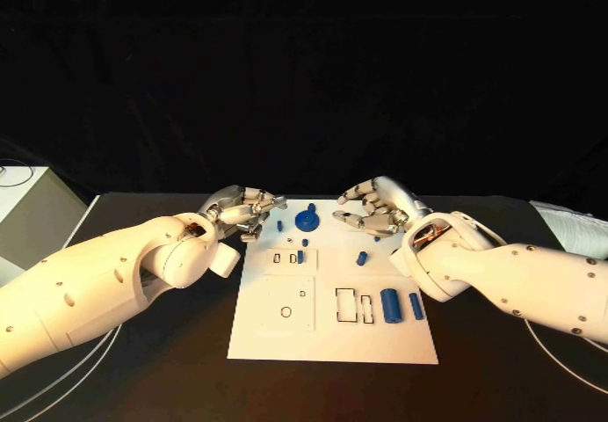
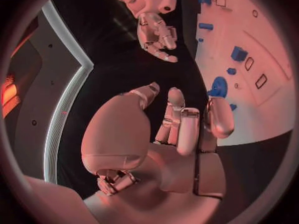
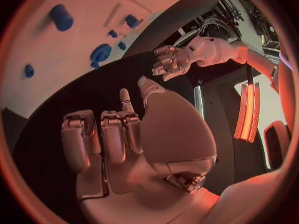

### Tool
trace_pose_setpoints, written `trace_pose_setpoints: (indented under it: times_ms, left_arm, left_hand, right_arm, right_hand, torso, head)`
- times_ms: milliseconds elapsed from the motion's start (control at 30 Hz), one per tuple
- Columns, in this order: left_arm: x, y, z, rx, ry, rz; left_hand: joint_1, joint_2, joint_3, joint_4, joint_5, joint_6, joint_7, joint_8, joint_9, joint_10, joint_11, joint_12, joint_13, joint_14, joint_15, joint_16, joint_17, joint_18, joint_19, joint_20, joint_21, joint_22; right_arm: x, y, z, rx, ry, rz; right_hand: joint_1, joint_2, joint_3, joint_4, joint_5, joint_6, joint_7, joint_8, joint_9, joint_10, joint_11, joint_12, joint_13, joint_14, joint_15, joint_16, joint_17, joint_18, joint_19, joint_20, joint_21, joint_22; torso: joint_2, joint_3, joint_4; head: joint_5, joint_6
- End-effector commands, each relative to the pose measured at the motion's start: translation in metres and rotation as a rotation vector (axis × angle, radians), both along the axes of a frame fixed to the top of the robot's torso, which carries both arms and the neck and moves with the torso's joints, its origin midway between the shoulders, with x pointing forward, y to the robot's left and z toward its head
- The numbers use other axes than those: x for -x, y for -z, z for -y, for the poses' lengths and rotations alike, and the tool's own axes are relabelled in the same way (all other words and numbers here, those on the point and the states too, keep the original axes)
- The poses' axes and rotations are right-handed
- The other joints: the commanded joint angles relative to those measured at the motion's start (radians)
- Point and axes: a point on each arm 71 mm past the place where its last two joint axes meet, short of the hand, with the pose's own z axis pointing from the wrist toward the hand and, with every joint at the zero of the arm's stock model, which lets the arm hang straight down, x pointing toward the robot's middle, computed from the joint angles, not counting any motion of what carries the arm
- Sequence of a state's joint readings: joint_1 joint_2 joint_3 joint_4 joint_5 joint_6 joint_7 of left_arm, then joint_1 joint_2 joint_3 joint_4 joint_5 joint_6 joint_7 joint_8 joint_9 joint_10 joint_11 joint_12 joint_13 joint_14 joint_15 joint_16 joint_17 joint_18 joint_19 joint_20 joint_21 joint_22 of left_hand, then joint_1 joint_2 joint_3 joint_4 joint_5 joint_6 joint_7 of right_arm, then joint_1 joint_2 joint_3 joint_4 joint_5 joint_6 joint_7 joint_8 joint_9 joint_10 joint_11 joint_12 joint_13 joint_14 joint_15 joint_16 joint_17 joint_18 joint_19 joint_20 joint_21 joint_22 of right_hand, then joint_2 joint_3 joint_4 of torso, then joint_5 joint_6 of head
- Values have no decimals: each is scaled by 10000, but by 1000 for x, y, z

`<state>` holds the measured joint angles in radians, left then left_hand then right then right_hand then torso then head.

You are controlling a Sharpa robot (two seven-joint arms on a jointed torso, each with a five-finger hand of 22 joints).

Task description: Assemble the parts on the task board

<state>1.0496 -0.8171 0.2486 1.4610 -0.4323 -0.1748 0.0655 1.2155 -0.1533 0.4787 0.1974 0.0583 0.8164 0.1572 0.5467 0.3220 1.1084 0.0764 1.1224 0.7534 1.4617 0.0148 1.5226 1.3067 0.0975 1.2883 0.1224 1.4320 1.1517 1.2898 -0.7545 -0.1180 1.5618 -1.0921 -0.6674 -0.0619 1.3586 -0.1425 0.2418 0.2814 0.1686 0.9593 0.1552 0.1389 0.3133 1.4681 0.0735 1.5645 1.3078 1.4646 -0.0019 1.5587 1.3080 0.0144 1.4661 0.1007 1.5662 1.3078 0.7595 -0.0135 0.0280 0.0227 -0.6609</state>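
Both hands, left hand & right hand, hold nothing, fingers loosely apart, above task board far edge. Risk: knocking round blue part on descent.

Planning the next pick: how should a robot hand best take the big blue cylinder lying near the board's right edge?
Probably across its round sides at mid-length, from above. The big blue cylinder lies flat on the task board, a slimmer blue piece close beside it.
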Motion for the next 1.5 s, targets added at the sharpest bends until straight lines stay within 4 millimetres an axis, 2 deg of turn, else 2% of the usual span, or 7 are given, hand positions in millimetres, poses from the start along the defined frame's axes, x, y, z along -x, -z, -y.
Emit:
trace_pose_setpoints:
  times_ms: [33, 133, 400, 667, 1067, 1200, 1500]
  left_arm:
    - [2, 20, 4, -2308, 918, -1856]
    - [2, 27, 6, -3494, 1244, -2550]
    - [-9, 27, 16, -6485, 1941, -2489]
    - [-24, 12, 32, -8911, 2702, -1913]
    - [-36, 2, 50, -10109, 3038, -1567]
    - [-39, 2, 56, -10296, 3176, -1597]
    - [-42, 6, 69, -10533, 3413, -1654]
  left_hand:
    - [-455, 72, -219, 579, -47, 88, -142, 334, 226, 593, -99, 816, 1031, 633, -89, 177, 1565, -220, 425, -97, 221, 529]
    - [-1246, 127, -751, 950, -50, -5, -182, 426, 340, 727, -118, 1039, 1351, 683, -120, 198, 1654, -247, 536, -145, 268, 652]
    - [-1063, 86, -940, 890, -36, -124, -179, 464, 411, 680, -134, 1064, 1391, 716, -138, 213, 1726, -269, 612, -172, 299, 753]
    - [-1182, 140, -1235, 942, -41, -99, -207, 619, 559, 691, -150, 1154, 1515, 748, -148, 231, 1802, -291, 685, -180, 328, 858]
    - [-1192, 439, -1648, 938, -29, -29, -353, 1160, 1211, 643, -271, 1184, 1559, 767, -250, 232, 1852, -292, 696, -258, 315, 868]
    - [-1193, 487, -1666, 940, -29, -49, -362, 1202, 1284, 624, -281, 1171, 1538, 765, -259, 229, 1848, -293, 700, -267, 315, 874]
    - [-1156, 635, -1625, 928, -28, -165, -360, 1253, 1449, 471, -282, 1051, 1348, 748, -262, 213, 1815, -297, 705, -280, 314, 887]
  right_arm:
    - [-8, -5, 16, -1160, 237, -970]
    - [-13, -10, 30, -1234, 552, -1097]
    - [-23, -13, 51, -1076, 974, -1344]
    - [-29, -13, 60, -879, 1229, -1437]
    - [-31, -12, 64, -670, 1337, -1457]
    - [-31, -12, 64, -621, 1365, -1487]
    - [-31, -12, 63, -564, 1340, -1542]
  right_hand:
    - [41, 6, 46, 12, 51, 27, 27, 37, 17, 959, 20, -15, 2572, 932, 42, -46, 2065, -144, 1047, 60, 46, 2630]
    - [17, -15, 44, 23, 71, 17, 30, 42, 17, 950, 22, -25, 2565, 933, 44, -44, 2071, -144, 1047, 60, 46, 2630]
    - [-15, -69, 54, 29, 124, -70, 47, 23, 3, 928, 34, -51, 2546, 928, 51, -52, 2049, -144, 1047, 63, 46, 2630]
    - [-38, -105, 50, 33, 145, -114, 56, 12, -5, 923, 42, -57, 2541, 929, 56, -51, 2053, -144, 1047, 66, 46, 2630]
    - [-77, -150, 63, 41, 286, -169, 69, 13, -11, 916, 54, -64, 2535, 926, 68, -55, 2045, -144, 1047, 75, 46, 2630]
    - [-82, -155, 64, 42, 304, -174, 69, 14, -11, 917, 55, -63, 2536, 926, 68, -55, 2044, -144, 1047, 76, 46, 2630]
    - [-95, -171, 66, 43, 354, -186, 72, 16, -12, 917, 57, -63, 2536, 926, 71, -55, 2045, -144, 1047, 78, 46, 2630]
  torso:
    - [-170, 82, -67]
    - [-220, 129, -88]
    - [-334, 218, -93]
    - [-404, 274, -53]
    - [-389, 267, -76]
    - [-385, 255, -55]
    - [-372, 249, -69]
  head:
    - [69, -94]
    - [91, -113]
    - [160, -245]
    - [202, -381]
    - [162, -491]
    - [130, -524]
    - [128, -522]
